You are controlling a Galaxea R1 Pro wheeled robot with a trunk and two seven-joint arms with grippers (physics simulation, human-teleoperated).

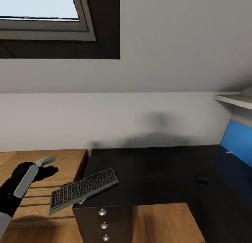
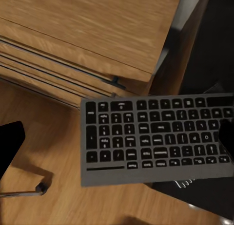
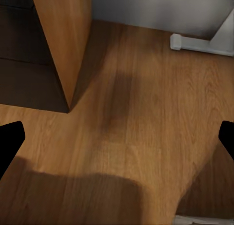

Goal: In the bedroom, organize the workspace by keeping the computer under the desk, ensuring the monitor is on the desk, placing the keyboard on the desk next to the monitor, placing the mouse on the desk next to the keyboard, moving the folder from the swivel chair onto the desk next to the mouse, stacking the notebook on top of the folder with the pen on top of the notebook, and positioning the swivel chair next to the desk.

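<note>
Keyboard (image 1: 83,190) overhangs table (image 1: 150,176) corner, tilted; likely to slide off; left gripper (image 1: 47,167) jaws spread; right jaws spread.

**Materials and surface finishes at the desk**

Desk (image 1: 154,173): dark, nearly black top with a smooth matt finish. Drawer knobs (image 1: 102,212): round, shiny, metal-looking. Keyboard (image 1: 83,189): grey matt frame with black keys bearing pale legends. Adjacent cabinet (image 1: 66,162) and floor (image 3: 146,152): warm wood grain, smooth, low sheen. Wall (image 1: 140,113): plain matt white. Blue panel (image 1: 238,137): smooth and slightly glossy.
</note>
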